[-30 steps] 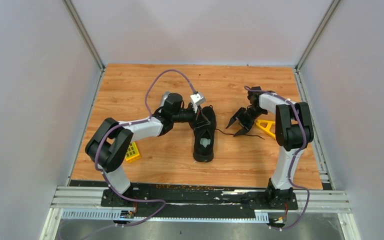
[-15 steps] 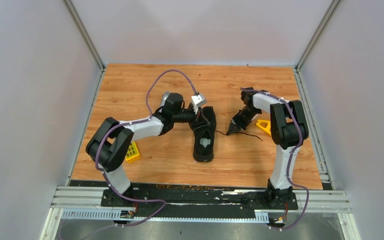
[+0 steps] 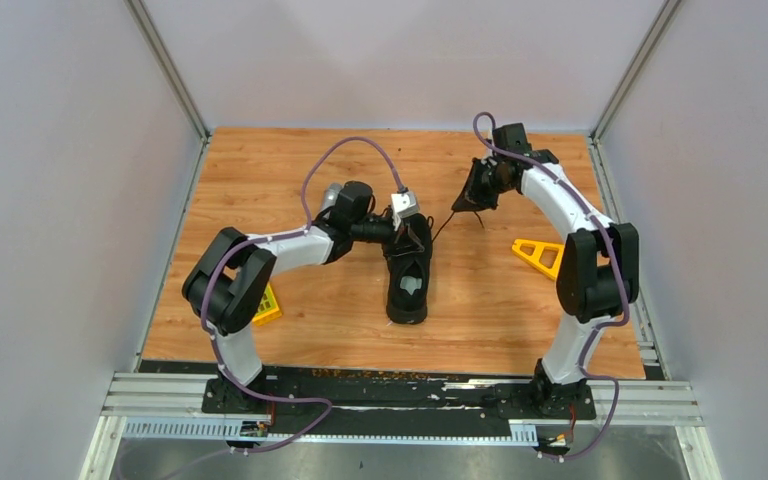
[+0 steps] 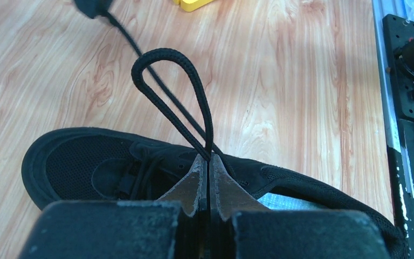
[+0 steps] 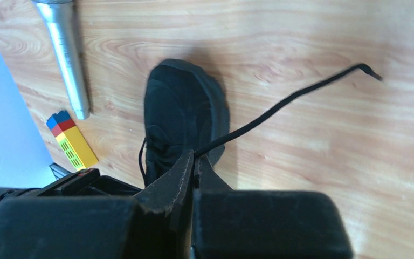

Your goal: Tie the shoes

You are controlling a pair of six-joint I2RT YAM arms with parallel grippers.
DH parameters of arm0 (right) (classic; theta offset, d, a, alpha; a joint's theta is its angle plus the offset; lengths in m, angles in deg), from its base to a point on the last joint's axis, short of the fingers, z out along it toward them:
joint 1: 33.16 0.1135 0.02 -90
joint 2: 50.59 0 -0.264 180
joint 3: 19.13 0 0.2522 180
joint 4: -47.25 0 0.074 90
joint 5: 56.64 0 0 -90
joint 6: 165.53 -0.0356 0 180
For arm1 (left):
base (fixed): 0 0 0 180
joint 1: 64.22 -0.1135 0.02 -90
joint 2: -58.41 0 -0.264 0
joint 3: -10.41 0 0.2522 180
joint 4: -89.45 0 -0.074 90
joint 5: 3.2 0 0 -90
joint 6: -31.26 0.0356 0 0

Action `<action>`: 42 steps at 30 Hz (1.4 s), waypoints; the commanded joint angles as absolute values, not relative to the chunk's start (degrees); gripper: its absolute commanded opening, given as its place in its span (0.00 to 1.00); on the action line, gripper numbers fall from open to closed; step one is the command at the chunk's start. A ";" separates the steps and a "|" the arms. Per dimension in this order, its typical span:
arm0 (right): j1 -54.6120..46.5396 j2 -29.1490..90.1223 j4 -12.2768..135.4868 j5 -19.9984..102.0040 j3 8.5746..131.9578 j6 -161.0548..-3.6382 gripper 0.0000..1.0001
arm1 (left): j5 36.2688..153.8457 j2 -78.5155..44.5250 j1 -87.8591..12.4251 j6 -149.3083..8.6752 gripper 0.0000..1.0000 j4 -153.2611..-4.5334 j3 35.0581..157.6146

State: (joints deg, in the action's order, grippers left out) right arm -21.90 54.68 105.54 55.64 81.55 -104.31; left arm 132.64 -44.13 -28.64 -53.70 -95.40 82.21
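Your left gripper (image 4: 209,162) is clenched on a loop (image 4: 172,91) of black lace, which stands up from the closed tips just above the shoe's tongue. Your right gripper (image 5: 194,156) is clenched too, pinching the other lace (image 5: 280,105); that strand runs taut from the shoe up to its tips, and a short free tail hangs past them. The right gripper is raised, off to the far right of the shoe. The shoe (image 3: 408,280) lies near the middle of the table (image 3: 260,180), toe to the far side, pale insole showing. A silver microphone (image 5: 64,48) lies left of the toe, a yellow block (image 3: 268,305) by your left arm, and a yellow triangle (image 3: 540,255) to the right.
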 commanded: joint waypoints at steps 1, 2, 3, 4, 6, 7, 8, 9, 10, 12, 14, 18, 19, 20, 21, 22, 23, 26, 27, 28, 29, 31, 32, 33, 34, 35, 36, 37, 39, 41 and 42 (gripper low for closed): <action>-19.37 53.89 100.89 58.16 85.70 -96.86 0.00 | 138.69 -45.48 -28.34 -49.37 0.00 -92.16 84.91; -18.79 53.49 99.84 58.49 85.80 -95.90 0.00 | 139.33 -45.59 -28.31 -49.31 0.00 -92.25 84.95; -18.38 52.93 98.68 58.51 85.44 -95.02 0.00 | 140.64 -45.62 -28.33 -49.85 0.00 -92.81 84.85; -17.99 52.14 97.15 58.54 84.67 -94.21 0.00 | 141.23 -45.71 -28.42 -50.30 0.00 -93.15 84.79; -16.97 50.77 93.97 59.06 83.21 -92.10 0.00 | 143.21 -45.77 -28.44 -51.55 0.00 -94.16 84.49; -16.60 50.18 92.73 59.36 82.53 -91.10 0.00 | 144.41 -45.89 -28.44 -52.81 0.00 -94.83 84.52; -16.11 49.61 91.82 59.45 81.82 -90.29 0.00 | 144.87 -46.22 -28.44 -54.31 0.00 -95.13 84.67; -15.65 48.93 90.84 59.77 81.17 -89.57 0.00 | 145.55 -46.67 -28.58 -55.29 0.00 -95.88 84.79; -15.27 48.14 89.69 60.14 80.28 -89.01 0.00 | 145.97 -46.95 -28.60 -57.28 0.00 -96.49 84.87; -14.69 46.16 87.45 61.60 78.29 -87.89 0.00 | 146.85 -47.73 -28.74 -59.04 0.00 -98.00 85.13; -14.15 43.61 85.51 63.11 76.03 -86.47 0.00 | 146.86 -48.22 -28.92 -60.63 0.00 -98.48 85.37; -13.40 38.95 82.38 66.27 70.60 -84.49 0.00 | 146.65 -49.66 -30.14 -67.46 0.00 -103.98 85.03; -13.08 38.04 81.68 66.66 69.37 -83.94 0.00 | 146.89 -50.21 -30.63 -68.68 0.00 -104.80 85.01; -12.60 37.18 81.04 66.87 68.31 -83.24 0.00 | 146.95 -50.44 -30.77 -70.08 0.00 -105.83 84.99; -12.22 36.59 80.62 66.67 67.44 -82.52 0.00 | 147.08 -50.72 -30.96 -70.34 0.00 -106.04 84.99; -11.86 36.08 80.07 66.56 66.66 -82.02 0.00 | 147.33 -50.78 -31.02 -70.54 0.00 -106.14 85.10; -11.49 35.80 79.69 66.64 66.09 -81.51 0.00 | 147.47 -50.98 -31.00 -70.61 0.00 -106.10 85.17; -10.26 35.39 78.76 66.59 65.24 -79.28 0.00 | 148.60 -51.32 -31.03 -71.90 0.00 -106.56 85.51; -9.79 35.19 78.32 66.53 65.00 -78.34 0.00 | 148.76 -51.46 -31.03 -72.31 0.00 -106.71 85.51; -9.29 34.93 77.91 66.50 64.70 -77.37 0.00 | 148.94 -51.50 -31.05 -72.94 0.00 -106.82 85.58; -8.72 34.55 77.40 66.42 64.23 -76.19 0.00 | 149.02 -51.57 -31.07 -73.18 0.00 -106.83 85.53; -7.42 33.39 76.08 66.11 62.60 -73.09 0.00 | 149.24 -51.62 -31.03 -73.92 0.00 -106.84 85.47; -6.95 32.57 75.06 66.06 61.74 -71.78 0.00 | 149.25 -51.63 -31.05 -74.11 0.00 -106.89 85.45; -6.44 31.84 74.49 66.15 60.89 -70.50 0.00 | 149.23 -51.63 -31.02 -74.44 0.00 -106.92 85.28; -5.89 30.82 74.03 66.18 60.04 -69.09 0.00 | 149.16 -51.67 -31.04 -74.68 0.00 -107.13 85.18; -5.45 29.75 73.60 66.17 59.17 -67.82 0.00 | 149.00 -51.74 -31.11 -75.29 0.00 -107.34 84.97; -5.07 28.79 73.34 66.21 58.31 -66.73 0.00 | 148.67 -51.77 -31.33 -75.67 0.00 -107.88 84.85; -4.69 27.35 73.24 66.36 57.59 -65.79 0.00 | 148.54 -51.83 -31.43 -76.66 0.00 -108.37 84.49; -4.25 25.09 73.23 66.43 56.07 -64.06 0.00 | 147.98 -51.88 -31.68 -77.83 0.00 -110.02 84.01; -3.93 22.70 73.14 67.05 54.27 -61.96 0.00 | 147.86 -52.14 -31.96 -78.50 0.00 -111.39 83.75; -3.78 21.57 73.14 67.71 53.29 -60.70 0.00 | 147.92 -52.26 -32.14 -78.60 0.00 -111.71 83.62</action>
